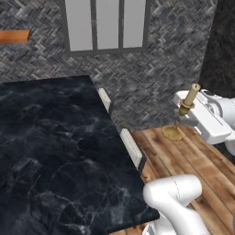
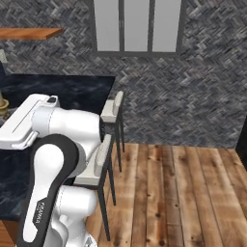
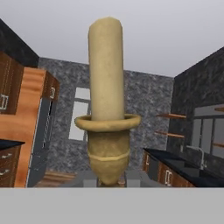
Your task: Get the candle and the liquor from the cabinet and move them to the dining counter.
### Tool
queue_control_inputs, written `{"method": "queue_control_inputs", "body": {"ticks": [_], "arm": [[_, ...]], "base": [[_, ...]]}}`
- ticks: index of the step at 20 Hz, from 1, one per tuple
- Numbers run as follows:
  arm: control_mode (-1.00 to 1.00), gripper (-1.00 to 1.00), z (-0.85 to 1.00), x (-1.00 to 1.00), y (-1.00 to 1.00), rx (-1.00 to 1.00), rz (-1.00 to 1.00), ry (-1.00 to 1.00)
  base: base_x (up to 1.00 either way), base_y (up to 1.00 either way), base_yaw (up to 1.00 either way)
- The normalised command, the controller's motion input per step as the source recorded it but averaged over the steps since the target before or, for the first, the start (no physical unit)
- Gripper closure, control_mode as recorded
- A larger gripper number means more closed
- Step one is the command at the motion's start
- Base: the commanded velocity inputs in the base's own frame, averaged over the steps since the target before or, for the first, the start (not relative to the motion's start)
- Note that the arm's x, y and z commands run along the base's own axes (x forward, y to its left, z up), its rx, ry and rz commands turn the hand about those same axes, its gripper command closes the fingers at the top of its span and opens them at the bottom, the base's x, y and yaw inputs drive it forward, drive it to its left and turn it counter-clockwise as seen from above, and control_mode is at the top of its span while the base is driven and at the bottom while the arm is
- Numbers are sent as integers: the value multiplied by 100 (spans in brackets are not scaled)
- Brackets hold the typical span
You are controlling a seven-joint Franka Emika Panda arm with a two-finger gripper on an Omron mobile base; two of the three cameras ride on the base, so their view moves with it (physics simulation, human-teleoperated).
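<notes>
The gripper (image 1: 183, 115) grasps the short cream-yellow candle in its brass holder (image 1: 186, 108) — keep it upright, and carry it slowly over the black marble dining counter (image 1: 55, 151).

Flat, even rendered light reaches every view, with no cast shadows and no clear source. The window (image 1: 107, 25) glows pale grey without glare. The dining counter (image 1: 50, 151) below it shows faint sheen. In the hand view the candle (image 3: 106, 118) is soft-edged and coarse. Textures look slightly pixelated.
</notes>
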Motion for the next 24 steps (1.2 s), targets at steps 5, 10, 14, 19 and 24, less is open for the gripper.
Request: {"method": "queue_control_inputs", "body": {"ticks": [5, 10, 14, 19, 24], "arm": [[-100, 100, -38, 24, 0, 0, 2, 0], [-100, 100, -56, 32, 18, -6, 2, -2], [-100, 100, -87, 42, 55, -12, 8, -2], [-100, 100, -93, 34, 62, -10, 13, 0], [-100, 100, -57, 31, 13, -2, 14, 0]], "base": [[0, 0, 0], [0, 0, 0], [0, 0, 0], [0, 0, 0], [0, 0, 0]]}}
